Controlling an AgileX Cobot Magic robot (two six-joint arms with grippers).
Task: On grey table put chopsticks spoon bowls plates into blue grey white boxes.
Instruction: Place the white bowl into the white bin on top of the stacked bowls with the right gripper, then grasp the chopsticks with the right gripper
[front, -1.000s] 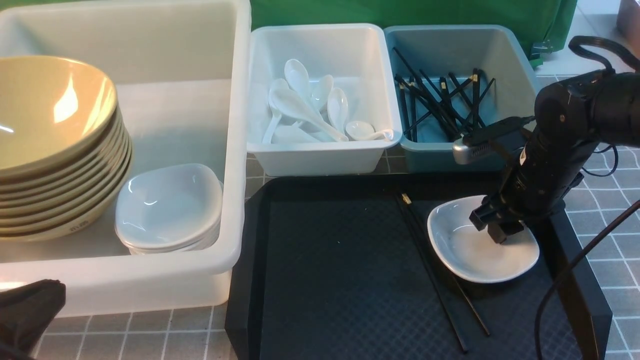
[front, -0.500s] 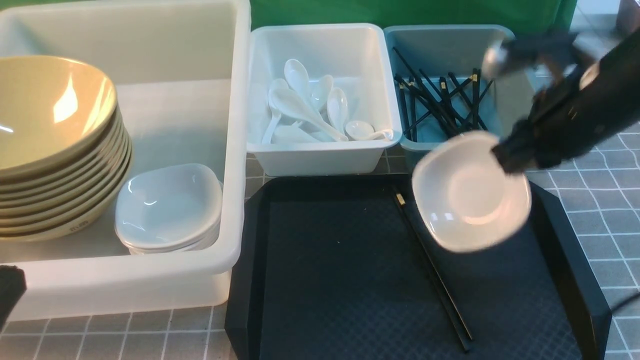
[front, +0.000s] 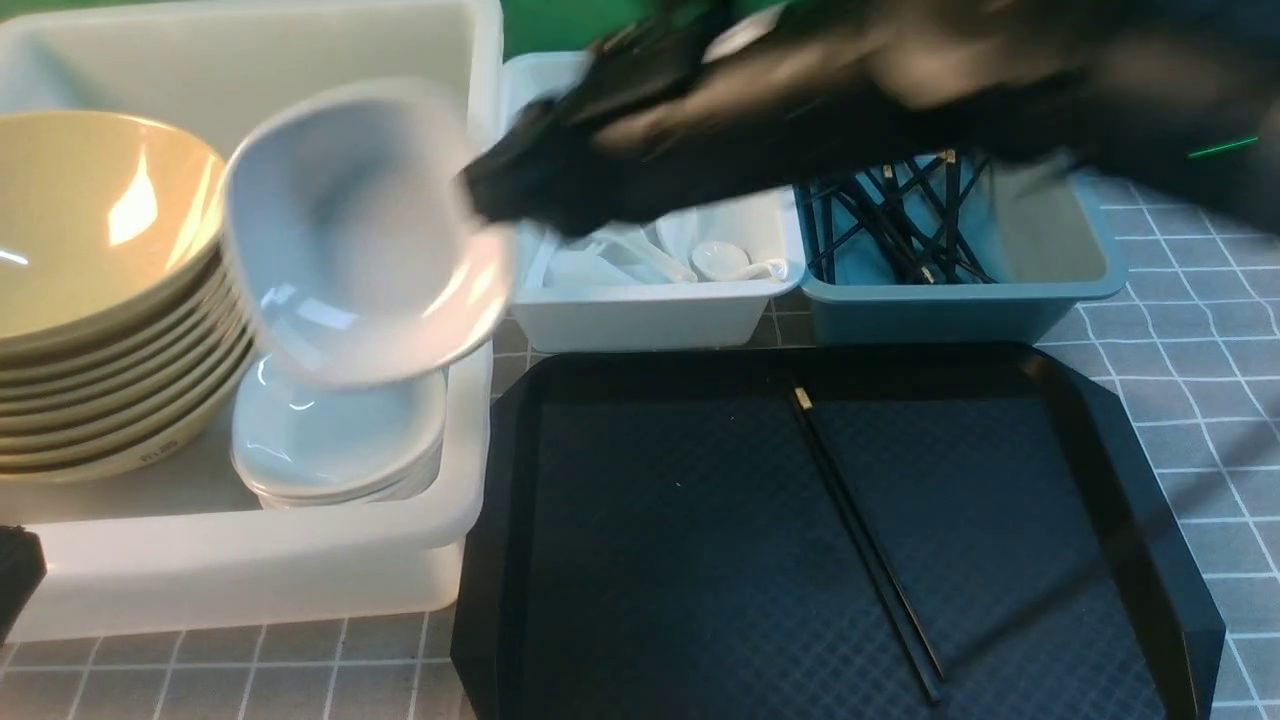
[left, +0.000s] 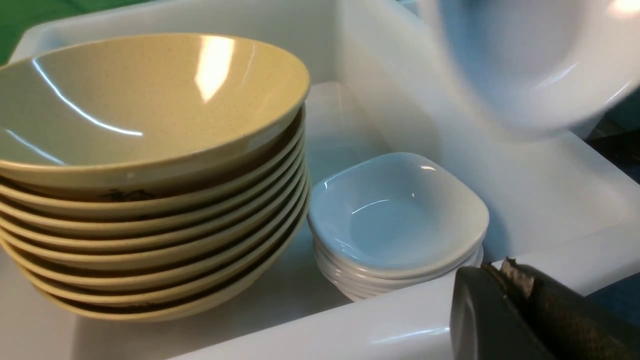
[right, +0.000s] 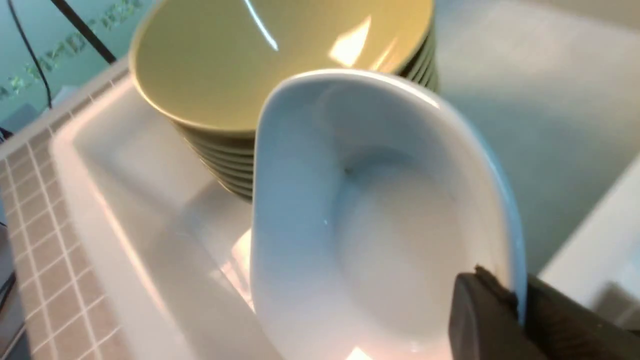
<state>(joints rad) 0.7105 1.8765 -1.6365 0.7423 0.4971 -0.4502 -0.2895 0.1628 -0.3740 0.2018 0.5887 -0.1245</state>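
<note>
My right gripper (front: 490, 195) (right: 517, 300) is shut on the rim of a white plate (front: 350, 240) (right: 375, 225). It holds the plate tilted above the stacked plates (front: 335, 440) (left: 395, 215) inside the large white box (front: 250, 560). Beige bowls (front: 100, 280) (left: 145, 150) are stacked beside them. A pair of chopsticks (front: 865, 540) lies on the black tray (front: 650, 550). More chopsticks (front: 900, 220) fill the blue-grey box (front: 950, 300). Spoons (front: 720, 260) lie in the small white box (front: 650, 310). My left gripper (left: 500, 267) is shut and empty at the large box's near rim.
The three boxes stand along the back of the grey table (front: 1180, 300), with the black tray in front of the two small ones. My blurred right arm (front: 850, 90) reaches across above the small boxes. A green backdrop is behind.
My right gripper closed on the plate, lifted it off the black tray and swung it left to above the plate stack in the large box. The left arm barely moved.
</note>
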